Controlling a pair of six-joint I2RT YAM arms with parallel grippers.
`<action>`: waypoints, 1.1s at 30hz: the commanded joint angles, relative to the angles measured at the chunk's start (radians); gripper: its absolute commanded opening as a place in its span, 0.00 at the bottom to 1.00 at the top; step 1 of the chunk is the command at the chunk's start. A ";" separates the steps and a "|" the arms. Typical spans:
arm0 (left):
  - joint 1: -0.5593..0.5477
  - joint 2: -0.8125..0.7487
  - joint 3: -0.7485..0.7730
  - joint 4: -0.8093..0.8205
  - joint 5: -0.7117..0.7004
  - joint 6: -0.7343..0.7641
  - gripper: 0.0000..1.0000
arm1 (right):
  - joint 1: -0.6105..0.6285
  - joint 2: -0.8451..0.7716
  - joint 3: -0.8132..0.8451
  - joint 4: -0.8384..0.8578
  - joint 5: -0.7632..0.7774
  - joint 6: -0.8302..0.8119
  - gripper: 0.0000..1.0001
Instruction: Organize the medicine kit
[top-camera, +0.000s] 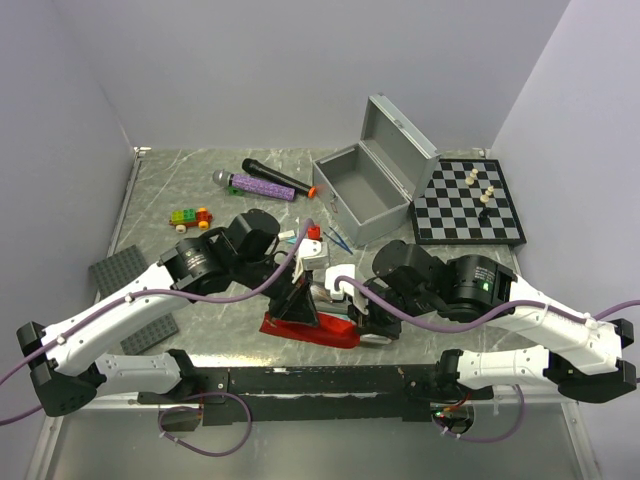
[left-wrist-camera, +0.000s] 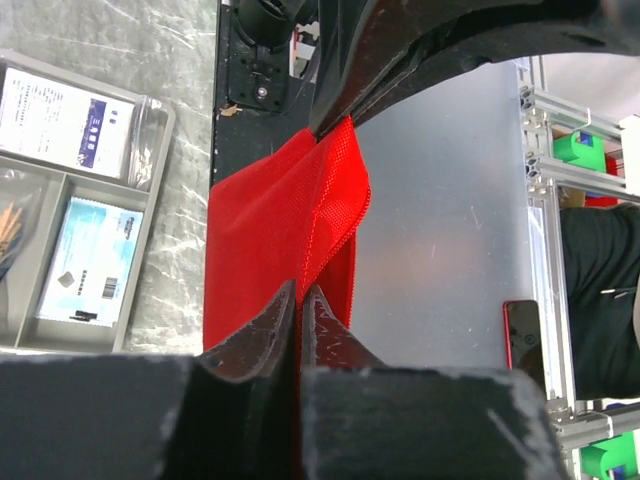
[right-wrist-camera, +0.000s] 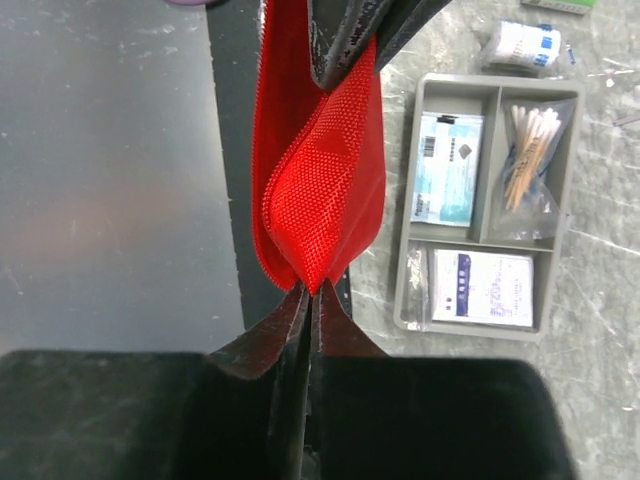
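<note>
Left tool (left-wrist-camera: 300, 290), right tool (right-wrist-camera: 312, 292) and grey tray (right-wrist-camera: 470, 328) crowd the red pouch (right-wrist-camera: 320, 180).

Your metal case (top-camera: 372, 185) stands at the back of the table, silver-grey and boxy, its hinged lid tipped open. The red pouch (right-wrist-camera: 322, 180), of mesh-textured fabric, is folded and held up above the table, pinched at points close together by the left gripper (left-wrist-camera: 299, 300) and the right gripper (right-wrist-camera: 312, 300). Just beside it the grey divided tray (right-wrist-camera: 407, 250) lies flat, holding a blue-and-white packet (right-wrist-camera: 449, 170), a bag of cotton swabs (right-wrist-camera: 530, 150) and a white packet (right-wrist-camera: 482, 288), one in each compartment.
</note>
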 joint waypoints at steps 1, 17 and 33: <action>-0.009 -0.002 0.017 -0.003 0.008 0.003 0.03 | 0.007 -0.030 0.029 0.046 0.077 0.011 0.13; 0.022 -0.236 -0.250 0.356 -0.815 -0.411 0.01 | -0.070 -0.217 -0.222 0.585 0.695 0.264 1.00; 0.012 -0.292 -0.397 0.299 -1.719 -0.751 0.01 | -0.283 0.189 -0.201 0.862 0.282 0.665 1.00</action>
